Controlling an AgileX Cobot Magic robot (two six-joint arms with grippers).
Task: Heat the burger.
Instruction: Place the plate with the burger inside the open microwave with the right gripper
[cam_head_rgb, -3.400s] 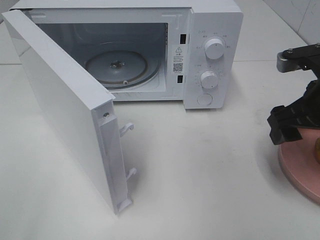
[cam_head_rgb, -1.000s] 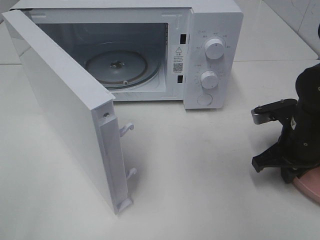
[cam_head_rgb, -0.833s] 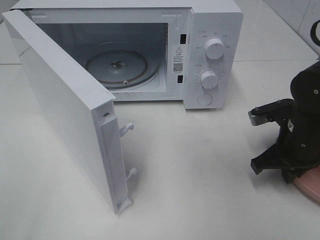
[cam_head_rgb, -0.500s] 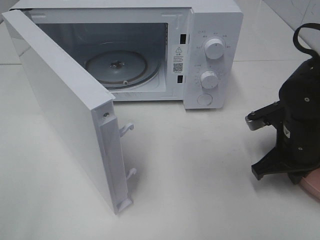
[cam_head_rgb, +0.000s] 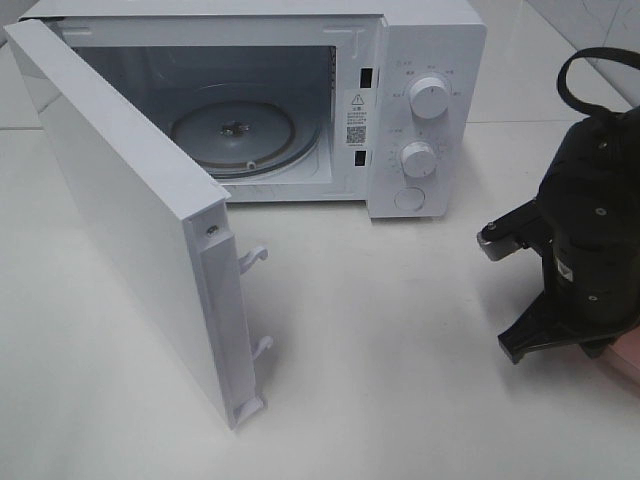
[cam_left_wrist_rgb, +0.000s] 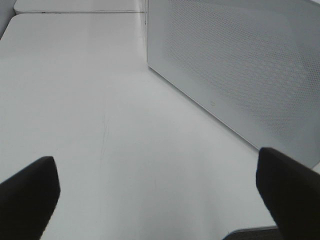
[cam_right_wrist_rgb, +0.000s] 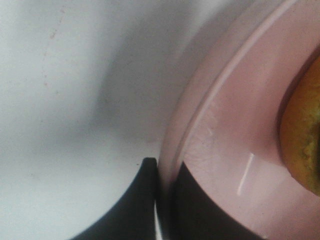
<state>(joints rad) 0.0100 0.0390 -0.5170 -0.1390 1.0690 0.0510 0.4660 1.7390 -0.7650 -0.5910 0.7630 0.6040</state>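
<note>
The right hand (cam_right_wrist_rgb: 163, 172) is pressed together on the rim of the pink plate (cam_right_wrist_rgb: 235, 130), one dark finger (cam_right_wrist_rgb: 137, 200) under the edge on the desk side and the other on the plate's upper face, so the lip is pinched between them. The burger (cam_right_wrist_rgb: 303, 132) sits on that plate, further in from the gripped edge; only a slice of its golden-brown bun shows at the border of the right wrist view. From the high camera the black right arm (cam_head_rgb: 590, 265) covers the burger, and just a sliver of pink plate shows at the right edge of the white desk (cam_head_rgb: 400, 340). Well apart to the left, the white microwave (cam_head_rgb: 425, 60) stands with its door (cam_head_rgb: 140, 210) swung wide, the glass turntable (cam_head_rgb: 235, 135) bare inside. The left hand (cam_left_wrist_rgb: 157, 187) hovers over the desk with its fingers (cam_left_wrist_rgb: 27, 195) spread wide and nothing between them, near a white dotted panel (cam_left_wrist_rgb: 240, 75).
</note>
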